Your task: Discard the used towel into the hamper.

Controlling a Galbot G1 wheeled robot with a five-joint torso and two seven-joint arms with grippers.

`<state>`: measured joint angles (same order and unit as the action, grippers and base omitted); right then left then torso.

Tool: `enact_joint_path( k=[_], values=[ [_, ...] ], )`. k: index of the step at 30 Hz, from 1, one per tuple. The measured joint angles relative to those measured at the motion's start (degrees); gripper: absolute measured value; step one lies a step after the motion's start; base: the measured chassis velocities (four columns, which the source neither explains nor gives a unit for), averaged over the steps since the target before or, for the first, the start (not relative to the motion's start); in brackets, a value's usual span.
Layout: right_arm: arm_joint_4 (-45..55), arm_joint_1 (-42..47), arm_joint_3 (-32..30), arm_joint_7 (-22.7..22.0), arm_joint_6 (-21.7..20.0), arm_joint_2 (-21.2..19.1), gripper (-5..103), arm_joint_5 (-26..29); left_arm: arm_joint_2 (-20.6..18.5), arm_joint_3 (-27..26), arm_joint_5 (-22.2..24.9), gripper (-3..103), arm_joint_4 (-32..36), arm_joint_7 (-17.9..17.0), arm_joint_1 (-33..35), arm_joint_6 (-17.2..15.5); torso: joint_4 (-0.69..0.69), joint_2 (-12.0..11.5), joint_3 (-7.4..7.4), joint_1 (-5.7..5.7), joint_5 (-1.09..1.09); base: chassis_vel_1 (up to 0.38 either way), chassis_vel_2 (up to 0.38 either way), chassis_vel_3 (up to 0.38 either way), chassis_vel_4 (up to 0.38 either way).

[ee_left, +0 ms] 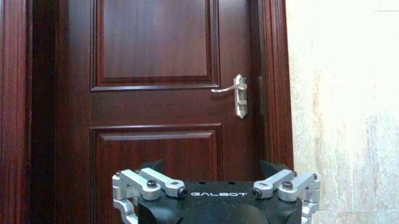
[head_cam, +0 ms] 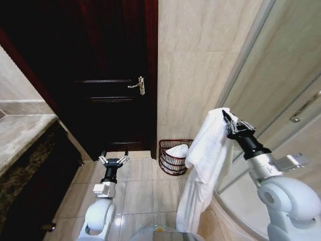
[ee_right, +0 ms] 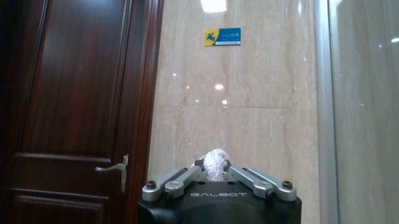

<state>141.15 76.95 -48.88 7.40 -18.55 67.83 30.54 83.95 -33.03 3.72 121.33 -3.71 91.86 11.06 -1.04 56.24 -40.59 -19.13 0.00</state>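
A long white towel (head_cam: 203,165) hangs from my right gripper (head_cam: 226,120), raised at the right and shut on the towel's top edge. In the right wrist view a tuft of towel (ee_right: 216,164) shows pinched in my right gripper (ee_right: 215,171). The hamper (head_cam: 169,159), a round reddish-brown ribbed basket, stands on the floor against the tiled wall, below and left of the hanging towel; something white lies inside it. My left gripper (head_cam: 113,159) is held low at the left, open, facing the door. In the left wrist view my left gripper (ee_left: 215,175) holds nothing.
A dark wooden door (head_cam: 108,75) with a metal handle (head_cam: 138,85) is ahead. A stone counter (head_cam: 22,133) runs along the left. A glass shower enclosure (head_cam: 281,95) curves along the right. Beige floor tiles (head_cam: 138,193) lie open between the arms.
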Motion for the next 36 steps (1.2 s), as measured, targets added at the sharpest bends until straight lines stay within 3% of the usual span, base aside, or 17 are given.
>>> enact_joint_path(
  k=[27,36],
  values=[
    [0.7,0.4,-0.8,0.8,-0.2,0.1,5,-1.2,0.6,0.0,-0.7,100,1.1,0.2,0.7,0.6,0.01,-0.1,0.06,0.05,0.00,0.012,0.016,-0.012,-0.016],
    [1.1,0.6,-1.0,0.8,-0.3,0.1,5,-1.3,1.0,-0.1,-3.2,100,1.1,0.2,0.9,1.1,0.00,-0.1,0.06,0.06,-0.01,0.019,0.018,-0.016,-0.016]
  ],
)
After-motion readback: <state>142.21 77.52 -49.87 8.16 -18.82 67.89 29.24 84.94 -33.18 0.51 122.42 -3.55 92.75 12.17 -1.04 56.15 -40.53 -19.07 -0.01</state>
